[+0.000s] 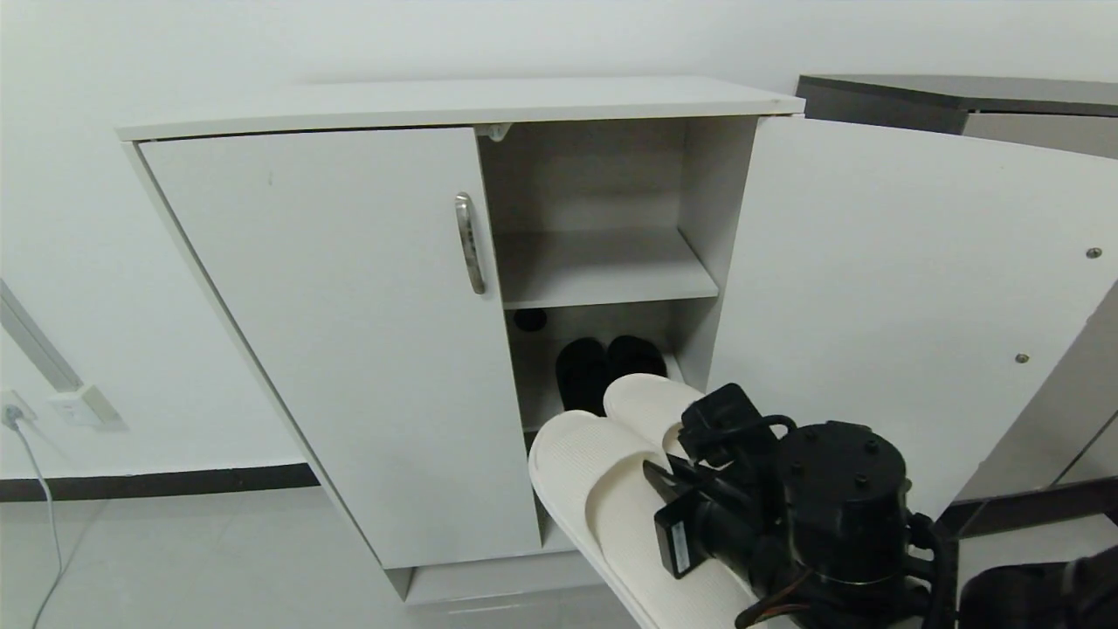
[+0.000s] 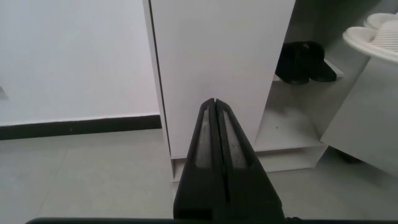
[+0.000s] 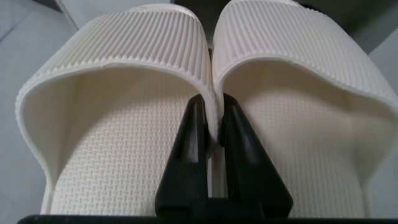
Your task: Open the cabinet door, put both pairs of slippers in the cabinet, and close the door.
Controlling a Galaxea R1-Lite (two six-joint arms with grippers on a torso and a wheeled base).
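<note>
The cabinet (image 1: 454, 100) stands against the wall with its right door (image 1: 900, 288) swung wide open and its left door (image 1: 332, 332) shut, handle (image 1: 469, 243) upright at its right edge. The open right half shows a bare-topped shelf (image 1: 603, 266) and a lower compartment beneath it. The white slippers (image 1: 603, 472) are held off the floor in front of that opening, side by side and touching. Their long axis runs from near right to far left, and the toes point into the lower part of the opening. Their heels are hidden behind the arm and cut off at the picture's lower edge. The black slippers (image 1: 607, 367) lie side by side in the lower compartment. Their near ends are covered by the white toes, and which end faces out is hard to make out. The right gripper (image 3: 211, 115) has one of its jaws inside each white slipper, just behind the toe bands. The jaws are closed nearly together, pinching the two inner walls between them. The left gripper (image 2: 214, 109) hangs low before the left door, above the floor, with its jaws pressed together and nothing between them.
</note>
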